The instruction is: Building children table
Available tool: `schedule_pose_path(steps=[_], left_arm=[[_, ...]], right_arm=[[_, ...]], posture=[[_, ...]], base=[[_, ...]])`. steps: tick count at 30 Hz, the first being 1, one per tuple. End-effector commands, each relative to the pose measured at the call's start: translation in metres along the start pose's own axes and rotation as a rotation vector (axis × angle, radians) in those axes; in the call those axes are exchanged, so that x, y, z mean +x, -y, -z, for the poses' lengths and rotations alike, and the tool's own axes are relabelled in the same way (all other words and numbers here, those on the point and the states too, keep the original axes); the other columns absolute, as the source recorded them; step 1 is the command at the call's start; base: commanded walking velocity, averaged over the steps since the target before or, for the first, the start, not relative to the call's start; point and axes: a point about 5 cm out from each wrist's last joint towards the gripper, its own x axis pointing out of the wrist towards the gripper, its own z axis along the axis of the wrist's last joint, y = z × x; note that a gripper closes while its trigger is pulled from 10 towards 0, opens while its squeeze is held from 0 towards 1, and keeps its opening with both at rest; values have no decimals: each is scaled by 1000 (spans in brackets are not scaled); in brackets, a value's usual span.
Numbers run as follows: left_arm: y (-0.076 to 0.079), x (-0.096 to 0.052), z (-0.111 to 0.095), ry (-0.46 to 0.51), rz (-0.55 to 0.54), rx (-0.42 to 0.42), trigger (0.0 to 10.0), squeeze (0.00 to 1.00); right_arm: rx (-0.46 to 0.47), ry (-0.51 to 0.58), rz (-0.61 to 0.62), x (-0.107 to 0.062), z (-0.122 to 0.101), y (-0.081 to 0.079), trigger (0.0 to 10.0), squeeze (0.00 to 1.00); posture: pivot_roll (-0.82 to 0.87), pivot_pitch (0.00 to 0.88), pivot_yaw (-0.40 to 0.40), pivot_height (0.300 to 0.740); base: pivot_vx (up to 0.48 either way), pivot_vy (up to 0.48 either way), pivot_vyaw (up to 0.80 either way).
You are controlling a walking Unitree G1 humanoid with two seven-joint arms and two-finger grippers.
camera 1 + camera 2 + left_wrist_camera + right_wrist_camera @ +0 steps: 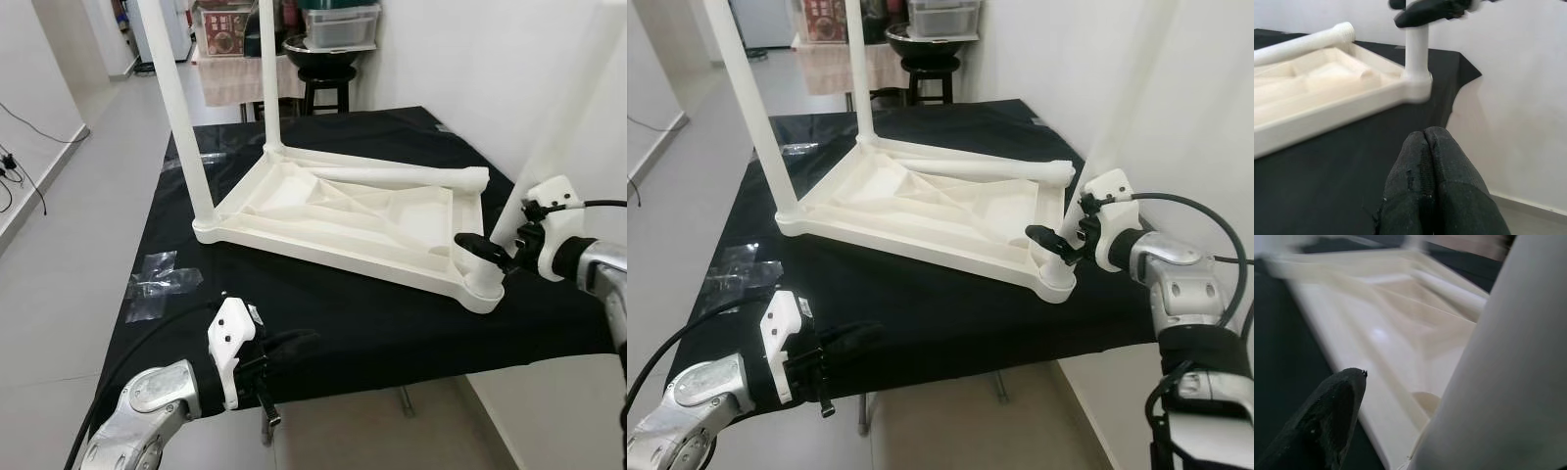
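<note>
Black-draped counter [392, 338] held the white tabletop [343, 211], inverted, two legs upright, a loose leg [402, 176] lying in it. Right gripper [1055, 245] jaws stood open around a leg [1107, 147] at the near corner socket. Left gripper [1432, 183] jaws clenched empty at the counter's front edge. Grey floor [59, 284], white walls.

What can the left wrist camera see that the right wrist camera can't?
Left wrist view: the left gripper, shut, hanging over the black cloth, the right gripper high up at the upright leg, and the white wall behind them. Right wrist view: a very close, slightly blurry look at the ribs inside the upside-down tabletop. Both: the white tabletop, the upright leg standing in its corner, and the black cloth underneath.
</note>
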Motion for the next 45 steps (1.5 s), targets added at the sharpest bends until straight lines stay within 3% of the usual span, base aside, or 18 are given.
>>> schedule_pose_path(steps=[1, 2, 5, 6, 7, 9, 10, 11, 13, 15, 18, 27, 28, 33, 36, 38, 42, 45], left_arm=[[0, 2, 0, 5, -19, 8, 10000, 0], [0, 2, 0, 5, -19, 8, 10000, 0], [1, 2, -2, 19, -31, 1, 10000, 0], [1, 2, -2, 19, -31, 1, 10000, 0], [2, 2, -2, 22, -31, -2, 10000, 0], [2, 2, -2, 22, -31, -2, 10000, 0], [4, 2, -2, 25, -28, -4, 10000, 0], [9, 2, -3, 33, -20, -16, 10000, 0], [10, 3, -3, 36, -18, -20, 10000, 0], [12, 4, -2, 37, -16, -22, 10000, 0], [14, 5, -2, 40, -21, -22, 10000, 0], [19, 3, -1, 30, -18, -17, 10000, 0], [21, 3, 0, 26, -18, -18, 10000, 0], [24, 1, 0, 20, -19, -19, 10000, 0], [29, -6, 0, 0, -28, -17, 10000, 0], [30, -7, 0, -5, -30, -17, 10000, 0], [34, -10, 0, -13, -38, -21, 10000, 0], [36, -12, -1, -16, -42, -23, 10000, 0]], right_arm=[[-49, 49, -330, 25, -11, -49, 10000, 0], [-49, 49, -330, 25, -11, -49, 10000, 0], [-100, 87, -534, 34, -27, -84, 10000, 0], [-100, 87, -534, 34, -27, -84, 10000, 0], [-130, 95, -612, 34, -33, -98, 10000, 0], [-130, 95, -612, 34, -33, -98, 10000, 0], [-165, 105, -694, 33, -38, -112, 10000, 0], [-212, 142, -792, 34, -49, -135, 10000, 0], [-221, 150, -801, 36, -50, -140, 10000, 0], [-228, 148, -782, 39, -50, -139, 10000, 0], [-227, 93, -654, 48, -39, -119, 10000, 0], [-282, -64, -561, 44, -17, -83, 10000, 0], [-310, -113, -568, 42, -12, -76, 10000, 0], [-349, -192, -610, 37, -6, -70, 10000, 0], [-455, -369, -759, 34, 7, -64, 10000, 0], [-492, -413, -775, 36, 10, -61, 10000, 0], [-470, -404, -782, 44, 5, -55, 10000, 0], [-502, -410, -771, 48, 5, -50, 10000, 0]], posture=[[-31, 93, -37, 740], [-31, 93, -37, 740], [-26, 95, -41, 740], [-26, 95, -41, 740], [-26, 95, -45, 740], [-26, 95, -45, 740], [-27, 95, -48, 740], [-28, 91, -56, 740], [-28, 91, -56, 740], [-29, 88, -57, 740], [-27, 84, -61, 740], [-23, 84, -63, 740], [-19, 85, -63, 740], [-14, 89, -65, 740], [7, 109, -73, 740], [7, 109, -73, 740], [23, 130, -83, 740], [27, 136, -85, 740]], base=[[0, 0, 0], [0, 0, 0], [0, 0, 0], [0, 0, 0], [0, 0, 0], [0, 0, 0], [0, 0, 0], [0, 0, 0], [0, 0, 0], [0, 0, 0], [0, 0, 0], [0, 0, 0], [0, 0, 0], [0, 0, 0], [0, 0, 0], [0, 0, 0], [0, 0, 0], [0, 0, 0]])
